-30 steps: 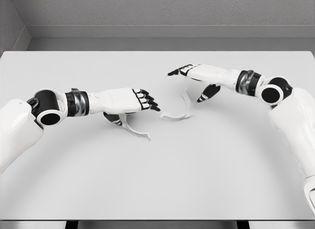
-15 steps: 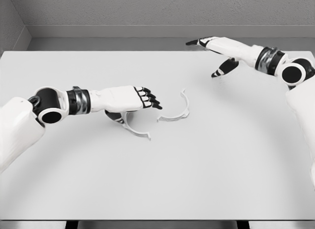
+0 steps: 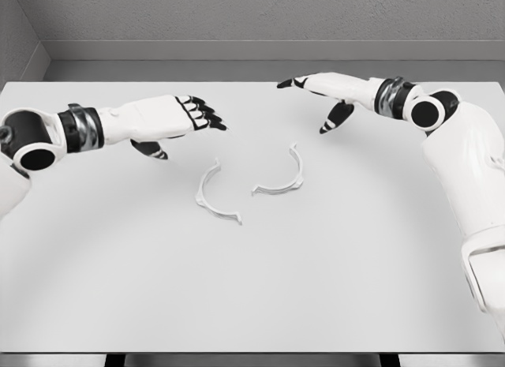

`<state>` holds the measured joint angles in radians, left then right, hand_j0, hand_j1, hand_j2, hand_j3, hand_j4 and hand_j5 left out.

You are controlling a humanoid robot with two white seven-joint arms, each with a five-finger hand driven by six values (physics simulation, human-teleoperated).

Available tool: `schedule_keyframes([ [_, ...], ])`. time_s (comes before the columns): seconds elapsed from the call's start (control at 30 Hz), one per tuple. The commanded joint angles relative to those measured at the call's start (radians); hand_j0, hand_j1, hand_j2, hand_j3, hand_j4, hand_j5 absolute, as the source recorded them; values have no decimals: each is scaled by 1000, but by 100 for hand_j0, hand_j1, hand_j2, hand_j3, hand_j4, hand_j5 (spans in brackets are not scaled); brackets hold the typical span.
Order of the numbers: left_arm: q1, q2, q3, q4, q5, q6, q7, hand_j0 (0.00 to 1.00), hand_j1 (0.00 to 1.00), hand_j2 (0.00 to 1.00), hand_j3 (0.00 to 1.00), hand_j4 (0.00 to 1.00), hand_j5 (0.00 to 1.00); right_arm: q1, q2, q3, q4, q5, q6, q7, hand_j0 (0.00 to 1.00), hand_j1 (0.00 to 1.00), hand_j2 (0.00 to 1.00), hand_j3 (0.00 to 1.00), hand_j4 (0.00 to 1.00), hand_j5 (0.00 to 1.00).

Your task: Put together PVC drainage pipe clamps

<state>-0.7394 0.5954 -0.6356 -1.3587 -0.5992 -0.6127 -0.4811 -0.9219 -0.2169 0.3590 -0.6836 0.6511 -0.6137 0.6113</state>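
Clamp halves: two thin white curved PVC clamp pieces are lying on the table near its middle, the left clamp half and the right clamp half just beside each other, not touching, their hollows facing inward.
Surface: a plain pale grey tabletop is bearing both pieces.
Room: a grey textured back wall is standing behind the table.
Left hand: the left hand is hovering up-left of the left clamp half, palm down, fingers extended and relaxed, holding nothing.
Right hand: the right hand is hovering above and behind the right clamp half, fingers spread, thumb hanging down, holding nothing.
Change: the left hand is now lifted off the left clamp half, which it was covering half a second ago; the right hand is swinging back toward the centre.
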Motion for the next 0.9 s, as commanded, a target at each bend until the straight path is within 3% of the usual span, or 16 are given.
schedule_keyframes([
  [0.0,-2,-39,19,90,-2,2,-1,100,100,100,100,100,100,0,31,6,27,19,3,0,100,100,100,100,100,100],
  [0.23,-9,-69,14,136,-5,2,-2,100,100,100,100,100,100,-6,54,6,59,44,3,0,100,100,100,100,100,100],
  [0.37,-15,-114,16,171,-47,2,-2,100,100,100,100,100,100,-8,60,8,67,45,3,0,100,100,100,100,100,100],
  [0.47,-17,-91,86,181,-47,2,-2,100,100,100,100,100,100,-8,70,8,67,45,3,0,100,100,100,100,100,100],
  [0.57,-6,-16,158,179,-42,2,-2,100,100,100,100,100,100,-8,74,21,67,45,3,0,100,100,100,100,100,100],
  [0.87,-3,-16,180,202,-40,2,-5,100,100,100,100,100,100,-8,93,28,78,47,3,0,100,100,100,100,100,100],
])
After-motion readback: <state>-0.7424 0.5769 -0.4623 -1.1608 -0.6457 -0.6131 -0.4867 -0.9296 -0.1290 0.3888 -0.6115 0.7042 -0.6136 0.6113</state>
